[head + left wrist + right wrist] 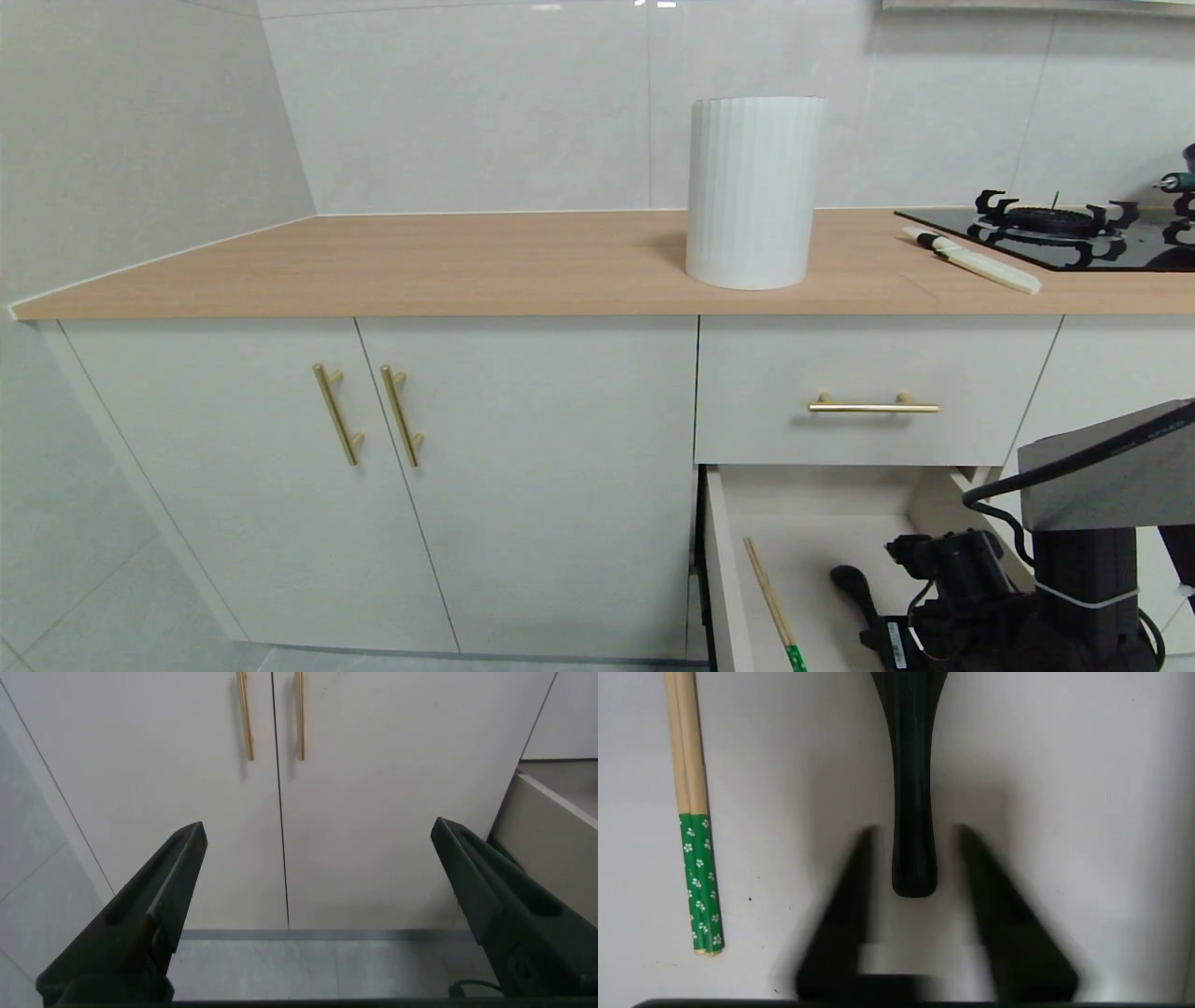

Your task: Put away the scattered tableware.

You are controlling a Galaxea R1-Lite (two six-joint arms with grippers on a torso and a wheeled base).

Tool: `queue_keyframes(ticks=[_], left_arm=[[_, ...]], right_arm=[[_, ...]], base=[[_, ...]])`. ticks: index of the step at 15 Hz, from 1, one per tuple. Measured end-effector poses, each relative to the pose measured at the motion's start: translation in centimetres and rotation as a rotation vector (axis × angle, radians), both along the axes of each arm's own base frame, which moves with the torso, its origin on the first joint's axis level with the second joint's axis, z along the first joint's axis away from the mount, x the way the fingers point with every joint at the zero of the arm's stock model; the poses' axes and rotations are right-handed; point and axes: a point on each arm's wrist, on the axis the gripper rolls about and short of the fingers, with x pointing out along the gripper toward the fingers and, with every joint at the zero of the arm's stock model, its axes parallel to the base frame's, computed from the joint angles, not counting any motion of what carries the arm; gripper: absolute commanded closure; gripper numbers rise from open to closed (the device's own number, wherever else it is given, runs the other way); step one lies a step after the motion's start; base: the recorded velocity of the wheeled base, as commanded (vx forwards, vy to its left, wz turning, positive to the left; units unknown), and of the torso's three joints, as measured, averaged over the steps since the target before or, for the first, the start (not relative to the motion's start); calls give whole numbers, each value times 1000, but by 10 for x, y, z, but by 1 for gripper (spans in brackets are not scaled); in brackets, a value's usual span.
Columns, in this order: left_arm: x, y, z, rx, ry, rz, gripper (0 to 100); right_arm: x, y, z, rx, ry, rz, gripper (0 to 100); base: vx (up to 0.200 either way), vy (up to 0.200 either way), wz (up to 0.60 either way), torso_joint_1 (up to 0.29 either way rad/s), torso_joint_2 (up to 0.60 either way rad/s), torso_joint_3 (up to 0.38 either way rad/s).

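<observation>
Right wrist view showed the right gripper point(915, 838), blurred, its jaws apart astride the handle of the black spoon point(912, 775) without touching it, the bowl cut off. Beside it in the open drawer point(724, 560) lay the chopsticks point(691, 812), their ends green and flowered. The left gripper point(318, 831) gaped wide before the cabinet doors point(374, 812).

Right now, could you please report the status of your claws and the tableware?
Left claw open, facing cabinet doors. Right claw open, straddling black spoon handle in drawer, chopsticks beside. White utensil on counter. Nothing blocking.
</observation>
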Motion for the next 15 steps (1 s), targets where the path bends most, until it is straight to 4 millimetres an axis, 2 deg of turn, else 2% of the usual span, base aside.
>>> queue_keyframes(ticks=[6,8,12,15], left_arm=[[0,0,0,1,0,0,0],[0,0,0,1,0,-1,0],[0,0,0,3,0,0,0],[0,0,0,3,0,0,0]], right_arm=[[0,0,1,0,-2,-2,0],[2,0,10,0,-34,-9,0],[-2,-2,52,20,-139,-18,0],[-14,-5,99,28,-179,-19,0]], base=[[0,0,0,0,0,0],[0,0,0,0,0,0],[0,0,0,0,0,0],[0,0,0,0,0,0]])
